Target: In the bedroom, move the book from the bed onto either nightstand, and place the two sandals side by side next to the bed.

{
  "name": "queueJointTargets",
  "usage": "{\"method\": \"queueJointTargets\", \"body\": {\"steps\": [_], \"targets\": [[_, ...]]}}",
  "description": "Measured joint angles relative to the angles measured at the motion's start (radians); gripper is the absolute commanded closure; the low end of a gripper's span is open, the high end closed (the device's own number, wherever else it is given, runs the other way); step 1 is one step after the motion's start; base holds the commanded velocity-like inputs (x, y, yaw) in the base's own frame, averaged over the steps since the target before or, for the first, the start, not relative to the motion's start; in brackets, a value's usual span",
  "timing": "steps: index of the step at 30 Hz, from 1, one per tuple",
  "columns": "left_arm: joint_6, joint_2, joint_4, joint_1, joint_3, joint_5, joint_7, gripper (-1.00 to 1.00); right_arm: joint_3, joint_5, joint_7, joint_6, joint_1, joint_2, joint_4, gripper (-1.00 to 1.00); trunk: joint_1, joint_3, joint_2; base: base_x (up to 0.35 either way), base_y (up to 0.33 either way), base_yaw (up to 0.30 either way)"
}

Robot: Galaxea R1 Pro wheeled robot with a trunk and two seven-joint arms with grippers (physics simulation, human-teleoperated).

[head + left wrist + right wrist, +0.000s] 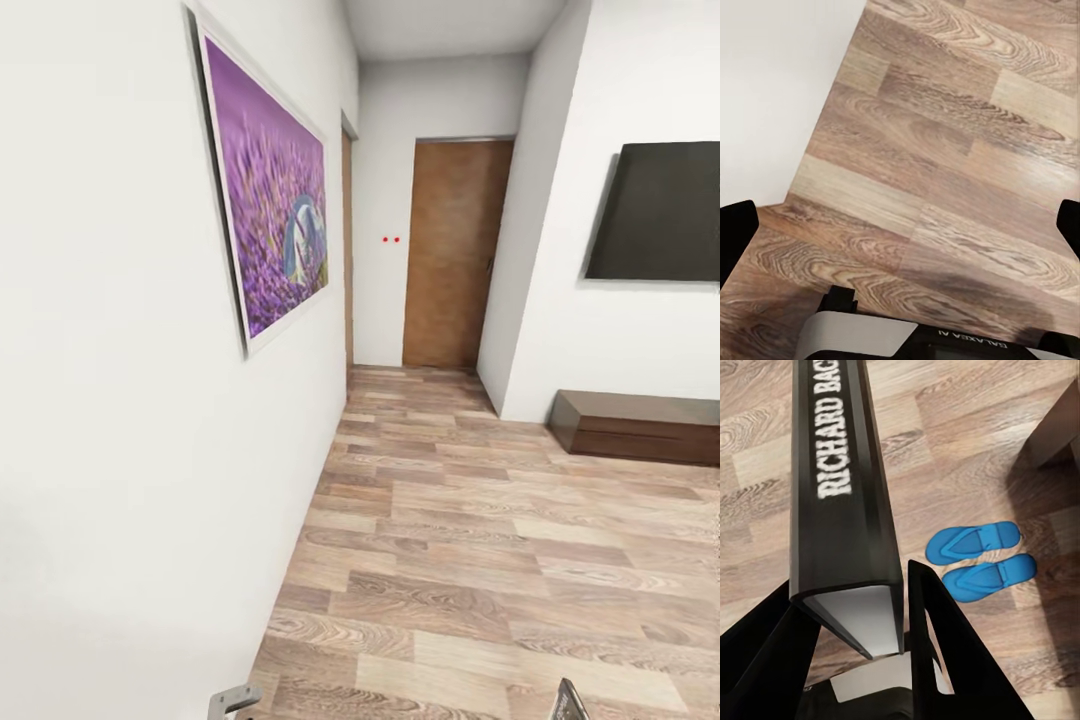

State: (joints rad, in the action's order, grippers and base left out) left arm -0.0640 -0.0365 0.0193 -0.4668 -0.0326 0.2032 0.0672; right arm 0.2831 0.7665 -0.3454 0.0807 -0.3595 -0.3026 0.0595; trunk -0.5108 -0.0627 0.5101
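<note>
- The right gripper (881, 607) is clamped on the book (840, 502): in the right wrist view both dark fingers (945, 660) press against its sides, with the spine lettered "RICHARD BAC…" running away from the wrist and the white page edge sitting between the jaws.
- Beyond the right gripper, down on the wood-plank floor (967, 427), the two blue sandals (979, 556) lie side by side, touching or nearly so, toes pointing the same way.
- Just past the sandals a dark brown upright edge (1057, 424) casts a shadow on the planks; what it belongs to cannot be told.
- The left gripper (900, 225) is spread wide with nothing in it: its black fingertips (735, 232) sit at opposite borders of the left wrist view, bare floor between them and a white wall (772, 82) just beside.
- In the head view a hallway stretches ahead: a purple flower picture (270, 215) on the near wall, a brown door (455, 250) at the far end, a dark screen (660, 210) above a long low dark cabinet (640, 425).
- One grey metal arm tip and the dark end of the held book poke in at the lower border.
</note>
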Motion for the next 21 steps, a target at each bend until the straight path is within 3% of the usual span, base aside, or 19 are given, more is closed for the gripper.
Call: {"method": "queueJointTargets", "body": {"steps": [13, 21], "targets": [[0.000, 0.000, 0.000, 0.000, 0.000, 0.000, 0.000, -1.00, 0.001, 0.000, 0.000, 0.000, 0.000, 0.000, 0.000, 1.00, 0.000, 0.000, 0.000, 0.234, 0.150, -0.006], [0.000, 0.000, 0.000, 0.000, 0.000, -0.001, 0.000, -1.00, 0.000, 0.000, 0.000, 0.001, 0.000, 0.000, 0.000, 1.00, 0.000, 0.000, 0.000, 0.204, 0.035, -0.041]]}}
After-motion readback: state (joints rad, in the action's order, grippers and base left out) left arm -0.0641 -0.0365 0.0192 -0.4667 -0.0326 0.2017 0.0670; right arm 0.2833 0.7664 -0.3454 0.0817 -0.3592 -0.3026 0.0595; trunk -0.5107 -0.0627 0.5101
